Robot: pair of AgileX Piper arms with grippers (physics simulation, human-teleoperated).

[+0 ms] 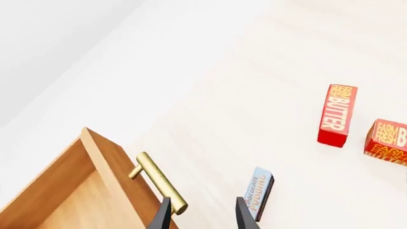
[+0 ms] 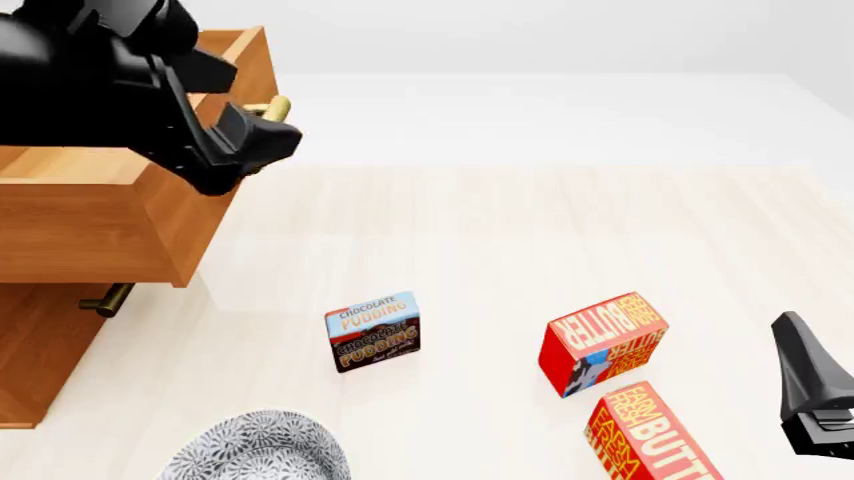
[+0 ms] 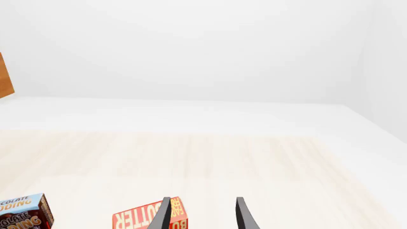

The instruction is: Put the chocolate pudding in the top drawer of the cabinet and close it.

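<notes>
We see the left arm reaching across the pulled-out top drawer (image 2: 120,215) of the cabinet (image 2: 34,350), its pincer (image 1: 202,212) just off the end of the brass handle (image 1: 160,182). The fingers stand apart with nothing between them; one finger (image 1: 164,214) overlaps the handle's end, and we cannot tell if it touches. The pudding (image 2: 374,331) stands upright on the surface (image 2: 534,230), well apart from the drawer. Two butter boxes (image 2: 603,341) lie to its right. The right arm sits low at the right edge, its pincer (image 3: 202,213) open and empty, pointing across the surface above one butter box. A patterned bowl (image 2: 260,448) sits near the front.
</notes>
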